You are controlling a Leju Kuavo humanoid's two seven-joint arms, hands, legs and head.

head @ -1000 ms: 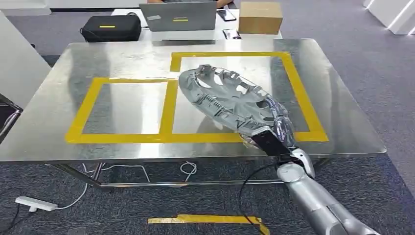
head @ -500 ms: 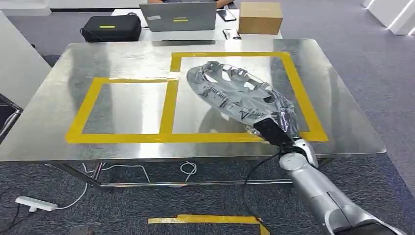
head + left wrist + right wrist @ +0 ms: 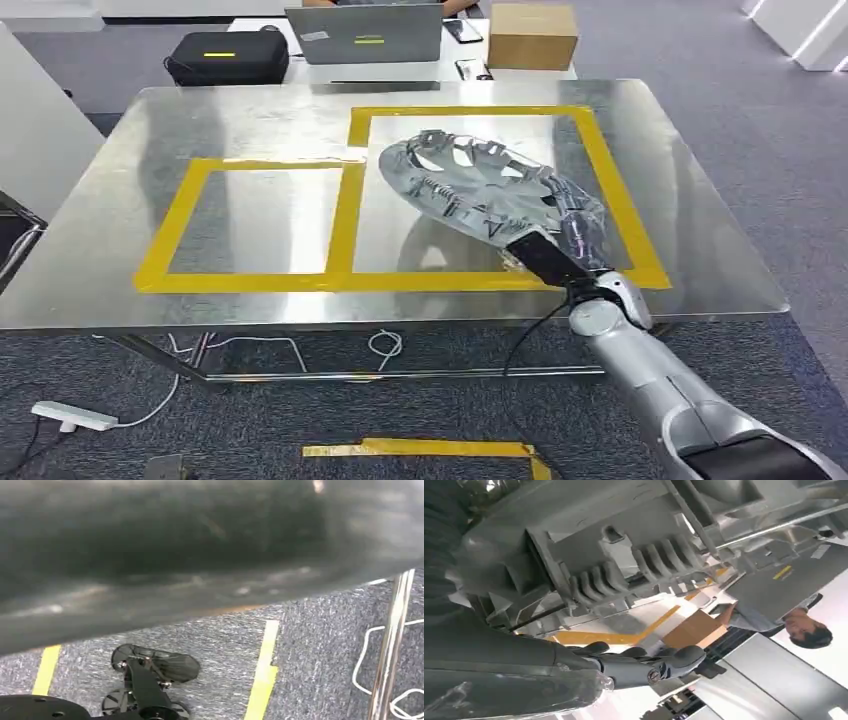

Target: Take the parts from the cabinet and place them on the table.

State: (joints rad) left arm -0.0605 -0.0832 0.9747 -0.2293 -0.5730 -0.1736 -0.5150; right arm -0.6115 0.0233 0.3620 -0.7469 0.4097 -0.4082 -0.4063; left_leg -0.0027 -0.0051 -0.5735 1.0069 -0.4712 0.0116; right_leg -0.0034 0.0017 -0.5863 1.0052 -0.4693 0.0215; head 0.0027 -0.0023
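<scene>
Your right robot hand [image 3: 560, 258] grips the grey plastic part [image 3: 480, 195] by one end, holding it tilted over the taped rectangle [image 3: 600, 160] toward the bench's [image 3: 120, 180] far right corner. Release early and it could tip past the tape. Since a second ago it sits a little higher and further to the right.

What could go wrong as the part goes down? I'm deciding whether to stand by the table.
The right hand grips the part by one end only, so the long far end hangs tilted over the table; it may swing or slip in the grip. Let go from this tilt, it could land far edge first and slide across the yellow tape out of the right-hand square. Standing close seems unwise.
</scene>
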